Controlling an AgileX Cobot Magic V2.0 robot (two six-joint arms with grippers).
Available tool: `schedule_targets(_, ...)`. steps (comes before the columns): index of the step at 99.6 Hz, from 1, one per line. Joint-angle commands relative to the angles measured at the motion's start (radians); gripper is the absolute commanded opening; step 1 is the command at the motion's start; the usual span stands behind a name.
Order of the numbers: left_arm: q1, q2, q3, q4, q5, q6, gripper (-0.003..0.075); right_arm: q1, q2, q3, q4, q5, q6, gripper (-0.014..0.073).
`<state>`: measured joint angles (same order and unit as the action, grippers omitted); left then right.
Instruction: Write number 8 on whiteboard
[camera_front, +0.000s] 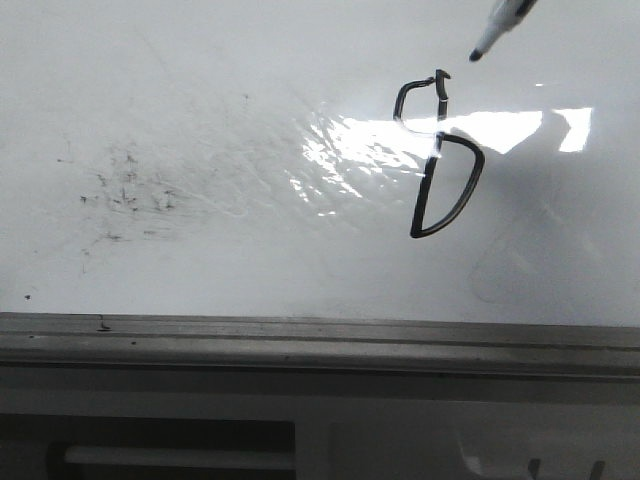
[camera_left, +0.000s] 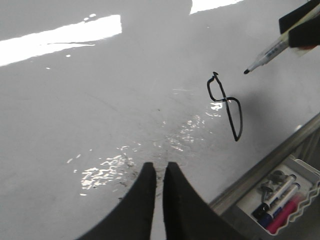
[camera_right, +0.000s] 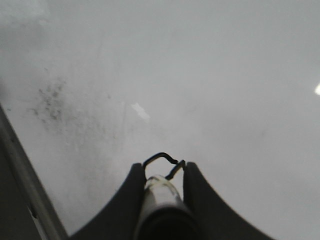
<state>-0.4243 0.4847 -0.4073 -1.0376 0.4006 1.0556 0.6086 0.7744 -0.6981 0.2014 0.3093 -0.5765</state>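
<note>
The whiteboard (camera_front: 200, 250) is glossy white and fills the front view. The number 8 (camera_front: 440, 160) is drawn on it in thin black line, a small open upper loop over a larger D-shaped lower loop. It also shows in the left wrist view (camera_left: 226, 106). A black-tipped marker (camera_front: 498, 28) hangs with its tip just above and right of the figure, off the board. My right gripper (camera_right: 160, 172) is shut on the marker (camera_right: 159, 200). My left gripper (camera_left: 159, 172) is shut and empty, over the board to the left of the figure.
Black smudge specks (camera_front: 125, 190) mark the board's left part. A grey metal rail (camera_front: 320, 340) runs along its near edge. A tray (camera_left: 280, 200) with spare markers sits beyond the rail in the left wrist view. Bright reflections (camera_front: 500, 128) cross the figure.
</note>
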Motion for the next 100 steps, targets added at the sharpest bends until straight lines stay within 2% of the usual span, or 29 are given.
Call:
schedule_targets(1, 0.003, 0.038, -0.047, -0.038, 0.033, 0.001, 0.02, 0.04, -0.068, -0.033, 0.02, -0.013, -0.008, -0.0043)
schedule_targets(3, 0.003, 0.046, -0.054, -0.04, 0.048, 0.001, 0.0273, 0.051, -0.077, -0.033, 0.022, 0.002, -0.008, -0.0043)
schedule_targets(10, -0.004, 0.099, -0.081, -0.045, 0.083, 0.006, 0.0418, 0.088, -0.083, -0.033, 0.038, 0.046, -0.008, -0.0043)
schedule_targets(16, -0.016, 0.156, -0.111, -0.076, 0.123, 0.078, 0.0467, 0.121, -0.072, -0.033, 0.047, 0.068, -0.008, -0.0043)
schedule_targets(32, -0.097, 0.318, -0.179, -0.271, 0.277, 0.434, 0.0437, 0.255, -0.011, -0.033, 0.048, 0.034, -0.008, -0.0044)
schedule_targets(44, -0.186, 0.435, -0.223, -0.336, 0.32, 0.557, 0.0437, 0.368, 0.037, -0.033, 0.048, -0.016, -0.01, -0.0046)
schedule_targets(59, -0.29, 0.552, -0.282, -0.329, 0.32, 0.616, 0.0437, 0.469, 0.083, -0.033, 0.048, -0.072, -0.01, -0.0046)
schedule_targets(79, -0.331, 0.638, -0.32, -0.329, 0.32, 0.625, 0.0436, 0.484, 0.098, -0.033, 0.048, -0.079, -0.01, -0.0046)
schedule_targets(90, -0.331, 0.644, -0.32, -0.322, 0.32, 0.625, 0.0388, 0.484, 0.096, -0.033, 0.048, -0.079, -0.01, -0.0046)
schedule_targets(100, -0.331, 0.644, -0.32, -0.313, 0.32, 0.625, 0.0293, 0.484, 0.096, -0.033, 0.048, -0.079, -0.01, -0.0046)
